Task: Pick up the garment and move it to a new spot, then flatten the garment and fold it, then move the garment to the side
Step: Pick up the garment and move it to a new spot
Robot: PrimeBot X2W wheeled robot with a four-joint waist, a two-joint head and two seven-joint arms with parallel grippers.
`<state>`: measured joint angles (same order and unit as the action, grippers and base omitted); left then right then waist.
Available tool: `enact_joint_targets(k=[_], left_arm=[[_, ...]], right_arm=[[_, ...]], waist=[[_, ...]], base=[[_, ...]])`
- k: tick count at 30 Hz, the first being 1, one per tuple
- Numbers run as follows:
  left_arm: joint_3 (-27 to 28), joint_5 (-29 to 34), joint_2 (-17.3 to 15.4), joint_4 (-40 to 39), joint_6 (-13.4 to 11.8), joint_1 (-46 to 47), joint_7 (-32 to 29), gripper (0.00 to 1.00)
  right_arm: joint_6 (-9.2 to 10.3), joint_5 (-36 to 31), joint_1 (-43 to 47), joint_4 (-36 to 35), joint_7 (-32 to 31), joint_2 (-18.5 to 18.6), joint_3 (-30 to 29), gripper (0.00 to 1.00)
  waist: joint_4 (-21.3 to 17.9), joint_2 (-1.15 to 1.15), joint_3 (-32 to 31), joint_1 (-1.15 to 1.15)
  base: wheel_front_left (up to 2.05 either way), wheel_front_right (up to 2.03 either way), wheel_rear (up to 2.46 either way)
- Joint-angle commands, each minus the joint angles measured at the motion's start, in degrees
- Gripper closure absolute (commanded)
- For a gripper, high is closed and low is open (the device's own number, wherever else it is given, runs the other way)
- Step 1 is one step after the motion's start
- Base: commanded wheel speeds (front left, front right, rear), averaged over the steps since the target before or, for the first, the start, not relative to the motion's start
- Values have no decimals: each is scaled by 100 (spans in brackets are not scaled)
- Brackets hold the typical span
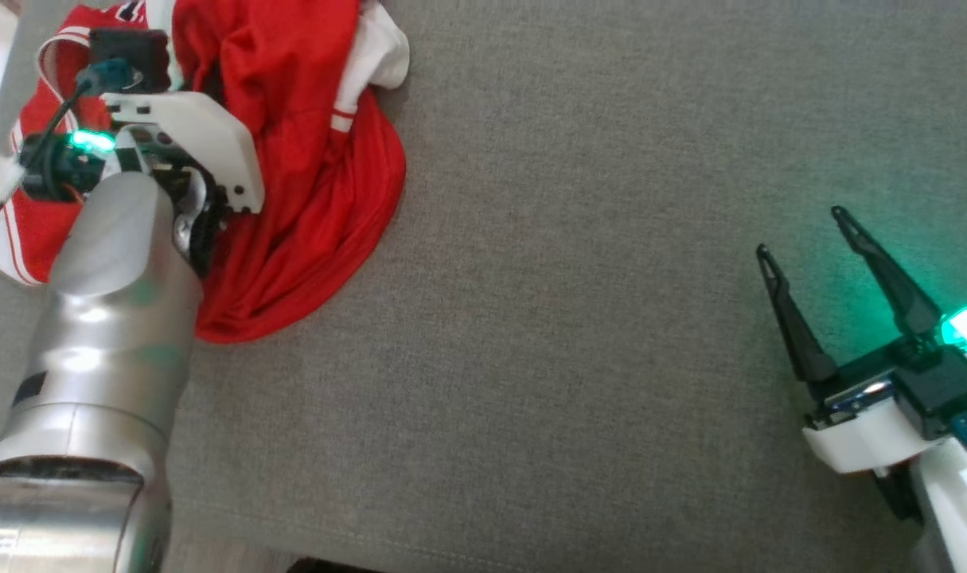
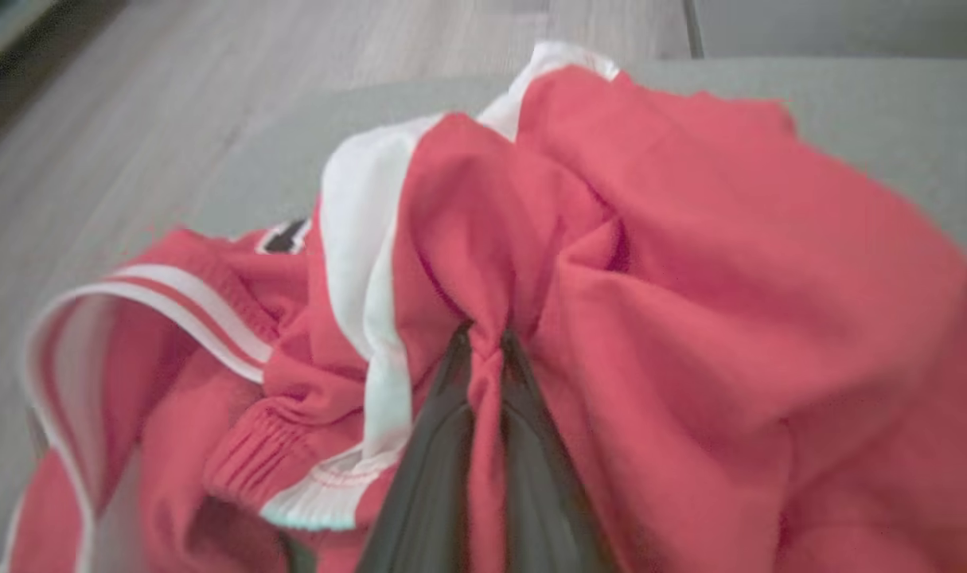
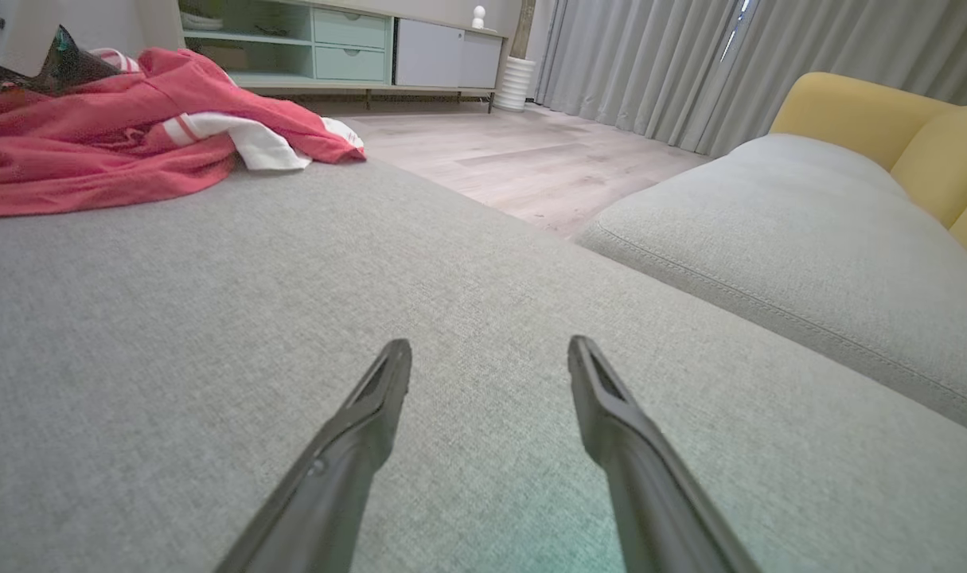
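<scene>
Head view: a grey cushion [image 1: 579, 334] spans the scene. The garment [image 1: 316, 183], red with white trim, lies bunched at its far left corner. The left arm [image 1: 109, 318] reaches into the heap.

Likely hazards: the grip takes one narrow fold only, so on lifting the cloth may slide free. The rest may also hang in a tangle that resists flattening. The heap lies close to the cushion's edge, so a dropped garment could spill onto the floor [image 3: 531, 159].

Left wrist view: the left gripper [image 2: 483, 334] is buried in the garment. Its fingers [image 2: 435, 446] are pressed together on a thin ridge of red cloth, which puckers at their tips.

Right wrist view: the right gripper [image 3: 489, 344] hovers low over bare cushion, well apart from the garment. Its fingers [image 3: 356, 446] are spread wide, holding and touching nothing.
</scene>
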<state>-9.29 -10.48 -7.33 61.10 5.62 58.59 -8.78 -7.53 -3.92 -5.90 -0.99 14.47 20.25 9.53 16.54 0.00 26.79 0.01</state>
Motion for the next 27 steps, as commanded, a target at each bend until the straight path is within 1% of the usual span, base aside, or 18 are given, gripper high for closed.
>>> enact_joint_targets(k=[1, 6, 9, 11, 14, 15, 20, 22, 27], left_arm=[[72, 63, -416, -119, 3, 270, 245, 100], [-186, 322, -651, -155, 35, 531, 945, 100], [-405, 504, -779, -248, 73, 709, 1172, 100], [-552, 587, -808, -344, 104, 812, 1273, 100], [-768, 633, -803, -508, 148, 920, 1359, 100], [-768, 633, -803, -508, 148, 920, 1359, 100], [-1189, 572, -721, -848, 181, 972, 1486, 100], [-1453, 438, -645, -1016, 183, 944, 1530, 100], [-2090, -14, -585, -1458, 185, 870, 1635, 100]], right_arm=[[4, 69, -8, -132, 52, -54, 157, 0], [4, 109, -11, 19, 52, -411, 249, 0], [4, 121, 25, 95, 52, -649, 282, 0], [4, 126, 80, 140, 52, -809, 271, 0], [4, 128, 208, 207, 52, -1020, 279, 0], [4, 128, 208, 207, 52, -1020, 279, 0], [4, 112, 440, 276, 52, -1291, 275, 0], [4, 102, 534, 297, 52, -1356, 300, 0], [4, 77, 708, 305, 52, -1443, 307, 0]], waist=[[-68, 0, -199, -1], [-277, 0, -797, -1], [-474, 0, -1164, -1], [-621, 0, -1399, -1], [-857, 0, -1725, -1], [-857, 0, -1725, -1], [-1313, 0, -2219, -1], [-1515, 0, -2404, -1], [-2061, 0, -2752, -1]], base=[[0, 0, 0], [0, 0, 0], [0, 0, 0], [0, 0, 0], [0, 0, 0], [0, 0, 0], [0, 0, 0], [0, 0, 0], [0, 0, 0]])
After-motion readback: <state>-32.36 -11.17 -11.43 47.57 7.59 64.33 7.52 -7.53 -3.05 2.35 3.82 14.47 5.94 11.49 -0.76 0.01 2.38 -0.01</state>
